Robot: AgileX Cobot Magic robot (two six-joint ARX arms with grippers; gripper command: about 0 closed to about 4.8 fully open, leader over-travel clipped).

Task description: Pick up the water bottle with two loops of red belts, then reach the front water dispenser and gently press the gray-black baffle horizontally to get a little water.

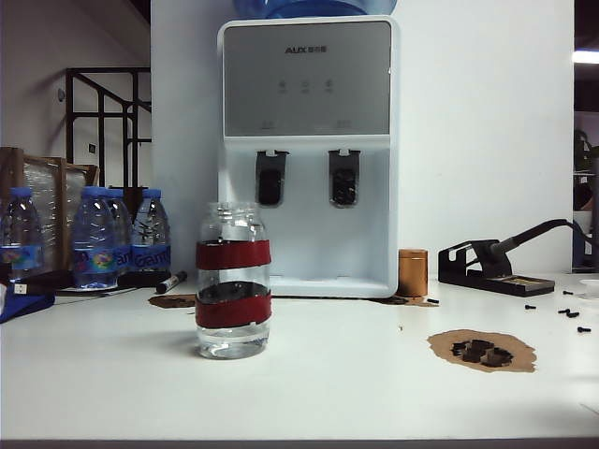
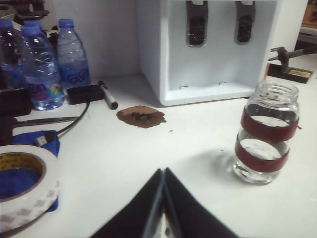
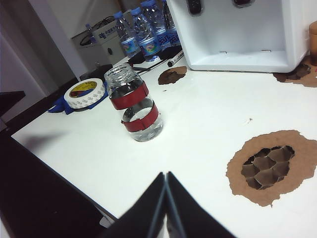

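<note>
while both end effectors (image 2: 163,198) (image 3: 166,201) rest shut, glass bottle (image 1: 233,281) stands.

The left claw (image 2: 164,198) is black. Its two flat fingers come to a point. The right claw (image 3: 167,201) looks the same.

Exterior level, facing dispenser (image 1: 307,154) – both wrist views behind tools, sharing bottle (image 1: 233,281).

You're looking at a workshop or lab bench: a white table (image 1: 328,393) with a soldering-iron stand (image 1: 494,265), loose black screws (image 1: 571,314) and a roll of double-sided tape (image 2: 22,186). The tabletop is gouged through to brown honeycomb core (image 3: 270,166), and a marker (image 2: 108,94) and USB cable (image 2: 54,133) lie about.
</note>
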